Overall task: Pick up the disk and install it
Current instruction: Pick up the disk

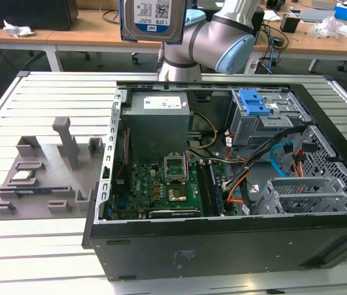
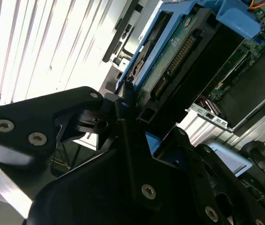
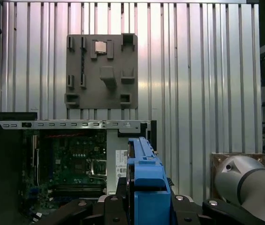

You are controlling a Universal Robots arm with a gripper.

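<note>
The disk, silver with a white-and-blue label, hangs high above the back edge of the open computer case in the exterior view. In the second wrist view my gripper is shut on the disk, its black fingers clamping the end with the blue carrier bracket. The first wrist view looks down past the blue bracket of the disk, held in the gripper, onto the case below.
Inside the case lie the motherboard, the power supply, a drive bay with a small blue latch and a metal drive cage. A grey parts fixture sits on the slatted table at the exterior view's left. The arm stands behind the case.
</note>
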